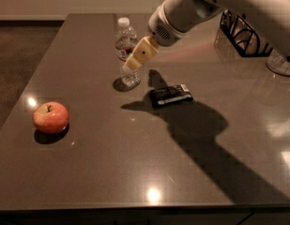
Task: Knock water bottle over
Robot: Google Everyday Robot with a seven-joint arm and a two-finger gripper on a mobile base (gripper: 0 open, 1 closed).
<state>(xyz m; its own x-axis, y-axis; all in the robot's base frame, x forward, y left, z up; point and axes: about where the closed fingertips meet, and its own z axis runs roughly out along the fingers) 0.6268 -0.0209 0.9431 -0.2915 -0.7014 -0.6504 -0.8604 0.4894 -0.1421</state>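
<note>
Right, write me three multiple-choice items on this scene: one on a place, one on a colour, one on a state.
1. Where over the table is the hand?
A. At its near edge.
B. At the water bottle, in front of its lower half.
C. Off its left side.

2. What colour is the bottle's cap?
A. Blue.
B. Green.
C. White.

3. How is the water bottle placed?
A. Upright.
B. Lying on its side.
C. Lifted off the table.

Answers:
1 B: the hand overlaps the bottle's lower half in the camera view.
2 C: the cap shows white.
3 A: its base rests on the table with the cap on top.
</note>
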